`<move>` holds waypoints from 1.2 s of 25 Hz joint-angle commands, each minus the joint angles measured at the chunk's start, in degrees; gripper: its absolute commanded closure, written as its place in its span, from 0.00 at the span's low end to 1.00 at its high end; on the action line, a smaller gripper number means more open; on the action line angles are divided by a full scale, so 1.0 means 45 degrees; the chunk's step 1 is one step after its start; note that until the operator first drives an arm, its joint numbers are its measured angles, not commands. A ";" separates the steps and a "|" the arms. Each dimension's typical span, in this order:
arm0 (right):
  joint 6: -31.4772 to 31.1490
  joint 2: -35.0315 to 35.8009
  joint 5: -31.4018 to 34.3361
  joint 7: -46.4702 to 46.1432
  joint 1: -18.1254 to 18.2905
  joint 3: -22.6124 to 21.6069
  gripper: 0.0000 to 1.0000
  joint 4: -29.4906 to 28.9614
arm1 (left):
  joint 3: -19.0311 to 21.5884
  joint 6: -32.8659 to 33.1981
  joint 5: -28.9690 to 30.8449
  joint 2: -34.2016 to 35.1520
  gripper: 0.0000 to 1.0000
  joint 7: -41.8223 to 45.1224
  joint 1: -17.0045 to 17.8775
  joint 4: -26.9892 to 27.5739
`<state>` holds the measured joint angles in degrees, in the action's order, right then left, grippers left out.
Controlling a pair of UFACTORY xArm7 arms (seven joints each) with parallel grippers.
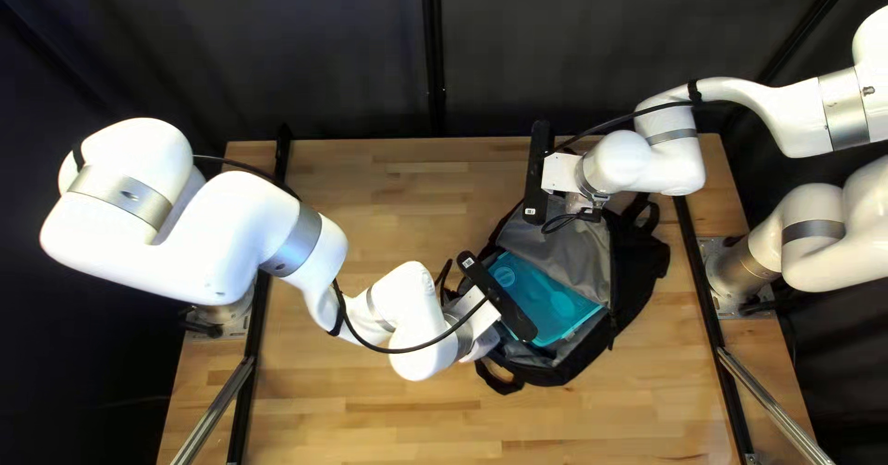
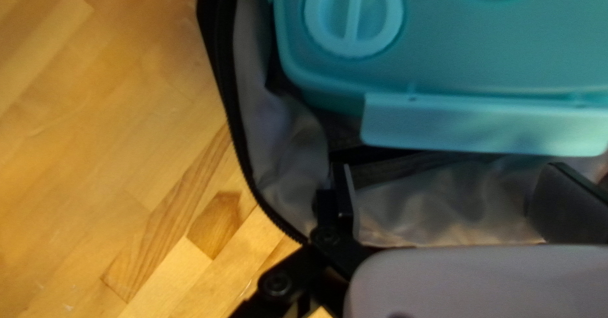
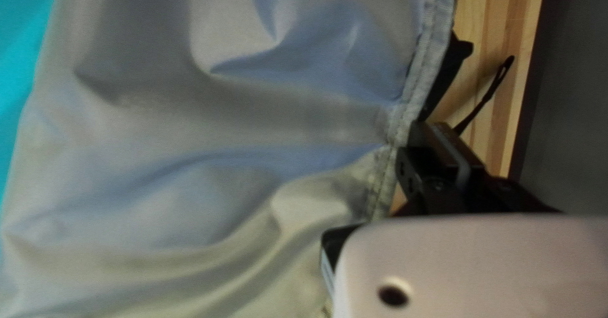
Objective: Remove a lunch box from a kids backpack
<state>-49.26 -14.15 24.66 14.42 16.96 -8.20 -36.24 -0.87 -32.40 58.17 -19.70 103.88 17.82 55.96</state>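
The black backpack (image 1: 645, 275) lies unzipped, with the teal lunch box (image 1: 548, 300) inside. My left gripper (image 1: 479, 343) is at the bag's near left side. In the left wrist view, my left gripper (image 2: 448, 188) stands open over the grey lining (image 2: 285, 144), with nothing between its fingers; the lunch box (image 2: 481, 46) and its latch (image 2: 484, 125) are just ahead. My right gripper (image 1: 583, 208) is at the far edge of the raised grey flap (image 1: 578, 254). The right wrist view has my right gripper (image 3: 432, 139) shut on the flap's seamed edge, wrinkles running across the flap (image 3: 190, 128).
Bare wooden tabletop (image 1: 388, 206) extends left of the backpack and in front of it. A strap loop (image 1: 499, 379) lies at the bag's near side. Black rails (image 1: 710, 298) run along both sides of the table, and a dark curtain (image 1: 573, 49) hangs behind.
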 commanded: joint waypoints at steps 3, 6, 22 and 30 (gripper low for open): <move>-0.0059 -0.0071 0.0012 -0.0005 0.0000 -0.0004 1.00 0.0003 | -0.0018 0.0139 -0.0034 -0.0245 0.00 0.0059 -0.0045 0.0135; -0.0093 -0.0111 0.0014 -0.0006 -0.0009 -0.0015 1.00 0.0014 | -0.0030 0.0246 -0.0068 -0.0361 0.00 0.0042 -0.0105 0.0196; 0.0021 0.0038 0.0056 0.0109 -0.0037 -0.0078 1.00 0.0027 | 0.0051 0.0092 -0.0074 -0.0142 0.00 0.0059 0.0017 -0.0016; 0.0042 -0.0043 0.0060 0.0046 -0.0046 -0.0071 1.00 0.0086 | 0.0236 0.0137 -0.0522 0.0470 0.00 -0.3018 -0.0542 -0.0274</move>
<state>-49.08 -14.32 24.89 14.66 16.77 -8.50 -35.87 -0.38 -31.88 56.37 -18.55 94.60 16.01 54.98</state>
